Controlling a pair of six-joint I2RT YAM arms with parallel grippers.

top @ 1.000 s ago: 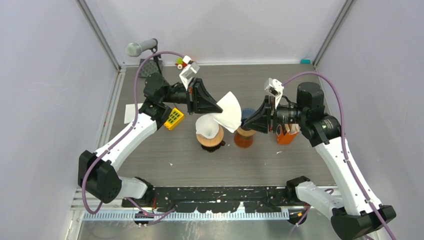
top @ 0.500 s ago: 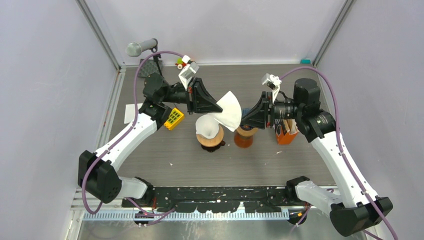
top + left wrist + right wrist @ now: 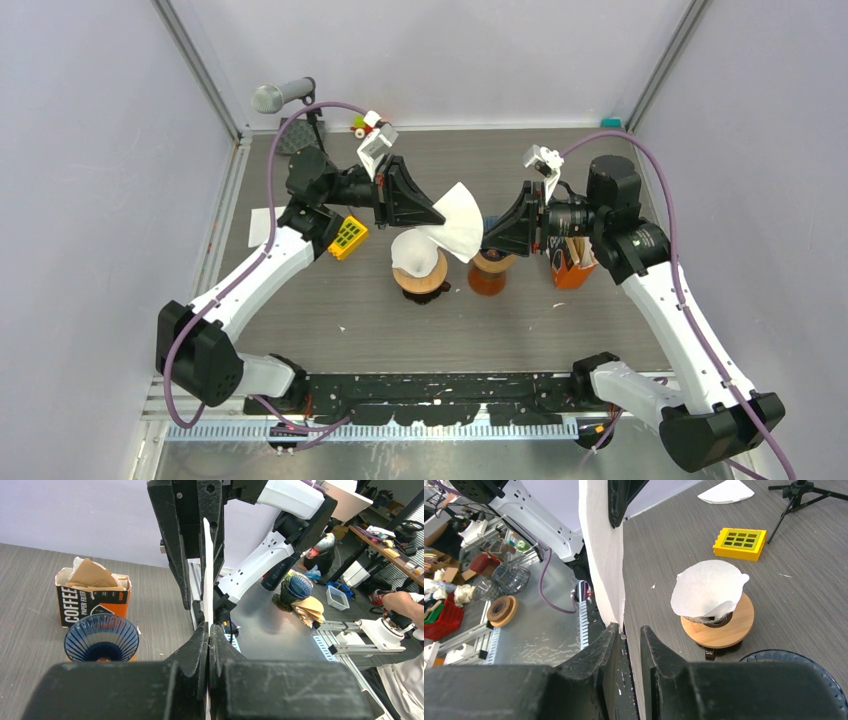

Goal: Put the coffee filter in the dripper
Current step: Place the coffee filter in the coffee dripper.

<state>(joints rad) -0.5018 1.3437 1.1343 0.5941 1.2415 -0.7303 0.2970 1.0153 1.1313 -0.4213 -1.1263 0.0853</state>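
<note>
My left gripper (image 3: 438, 215) is shut on a white coffee filter (image 3: 458, 222) and holds it up above the table; in the left wrist view the filter (image 3: 208, 570) shows edge-on between the closed jaws (image 3: 208, 627). My right gripper (image 3: 488, 242) is at the filter's far edge, jaws a narrow gap apart (image 3: 629, 630), with the filter (image 3: 604, 555) touching the left fingertip. An empty blue dripper (image 3: 489, 232) on an amber base stands below it (image 3: 101, 637). A second dripper (image 3: 420, 270) on a wooden ring holds a white filter (image 3: 709, 592).
An orange coffee filter box (image 3: 572, 266) stands right of the blue dripper (image 3: 92, 597). A yellow block (image 3: 348, 236) and a flat white filter (image 3: 260, 226) lie at the left. A microphone on a tripod (image 3: 282, 95) and a small toy (image 3: 362, 125) are at the back.
My right gripper has moved a little left and up, closer to the held filter's edge. The left arm and the filter have stayed still.
</note>
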